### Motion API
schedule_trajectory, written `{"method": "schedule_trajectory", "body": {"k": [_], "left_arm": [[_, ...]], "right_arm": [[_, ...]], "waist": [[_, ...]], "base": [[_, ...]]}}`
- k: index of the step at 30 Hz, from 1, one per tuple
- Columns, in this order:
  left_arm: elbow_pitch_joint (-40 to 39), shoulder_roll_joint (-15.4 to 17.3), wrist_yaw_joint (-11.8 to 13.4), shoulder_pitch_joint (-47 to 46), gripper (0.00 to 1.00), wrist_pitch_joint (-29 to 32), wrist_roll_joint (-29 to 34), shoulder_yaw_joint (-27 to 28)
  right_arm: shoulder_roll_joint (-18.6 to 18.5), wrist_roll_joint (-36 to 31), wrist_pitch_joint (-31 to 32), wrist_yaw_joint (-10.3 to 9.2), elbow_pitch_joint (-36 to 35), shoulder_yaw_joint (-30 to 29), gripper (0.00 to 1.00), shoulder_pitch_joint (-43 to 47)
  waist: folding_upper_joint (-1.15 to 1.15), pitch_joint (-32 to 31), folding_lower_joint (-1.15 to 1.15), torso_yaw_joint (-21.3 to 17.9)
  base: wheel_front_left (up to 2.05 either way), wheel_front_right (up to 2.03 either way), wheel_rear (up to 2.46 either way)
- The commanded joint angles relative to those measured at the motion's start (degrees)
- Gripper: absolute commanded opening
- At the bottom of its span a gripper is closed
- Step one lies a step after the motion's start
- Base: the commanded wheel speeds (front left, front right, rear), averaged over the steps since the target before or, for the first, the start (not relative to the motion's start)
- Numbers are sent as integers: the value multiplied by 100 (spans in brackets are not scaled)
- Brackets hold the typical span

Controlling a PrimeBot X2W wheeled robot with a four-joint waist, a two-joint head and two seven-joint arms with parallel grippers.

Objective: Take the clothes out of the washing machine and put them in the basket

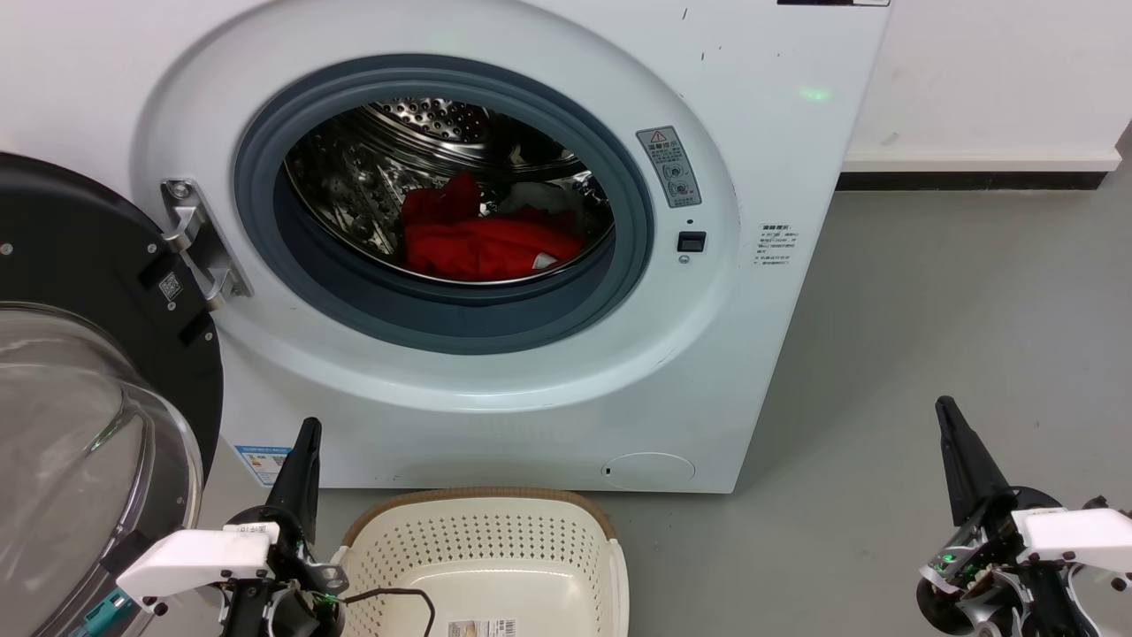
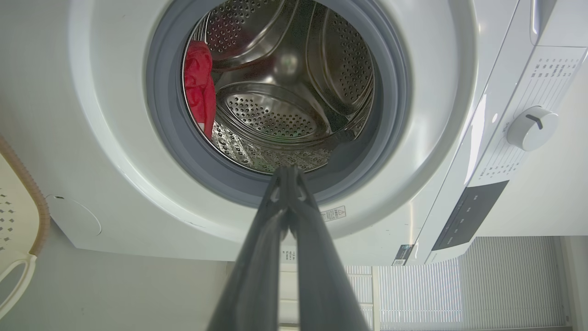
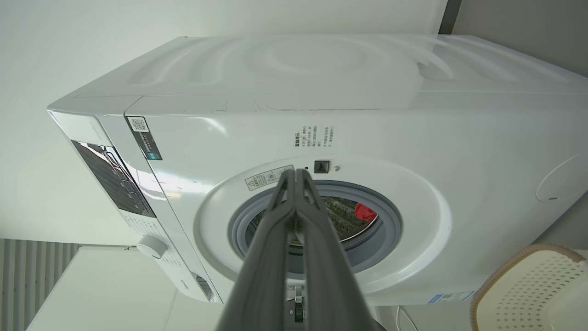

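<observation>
Clothes [image 1: 486, 248] lie in the drum [image 1: 424, 119], above and ahead of both grippers.
Reach with your left gripper [image 1: 308, 438]: it stands nearer the clothes than the right gripper [image 1: 948, 416]. Both are pressed together, holding nothing.

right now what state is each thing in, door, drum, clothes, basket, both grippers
round black-rimmed glass door: swung open
shiny perforated steel drum: loaded
bright red fabric clothes: heaped inside it
cream perforated plastic basket: no clothes inside
left gripper: shut, empty
right gripper: shut, empty
</observation>
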Motion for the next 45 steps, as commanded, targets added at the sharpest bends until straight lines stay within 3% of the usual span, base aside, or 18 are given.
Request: {"method": "schedule_trajectory", "body": {"k": [1, 27, 28, 36, 45], "left_arm": [[1, -6, -11, -35, 0, 26, -12, 13], [0, -6, -11, -35, 0, 26, -12, 13], [0, 0, 0, 0, 100, 0, 0, 0], [87, -17, 1, 181, 100, -137, 125, -58], [-271, -14, 131, 231, 100, -440, 1318, -142]], "right_arm": [[18, -28, 6, 0, 8, 0, 0, -73], [18, -27, 4, 0, 8, 2, 0, -73], [0, 0, 0, 0, 0, 0, 100, 0], [6, -81, -128, -1, 124, 25, 100, 190], [5, -1206, -434, -1, -236, 55, 100, 286]], "waist": [[0, 0, 0, 0], [0, 0, 0, 0], [0, 0, 0, 0], [0, 4, 0, 2], [0, 29, 0, 0]], "base": [[0, 0, 0], [0, 0, 0], [0, 0, 0], [0, 0, 0], [0, 0, 0]]}}
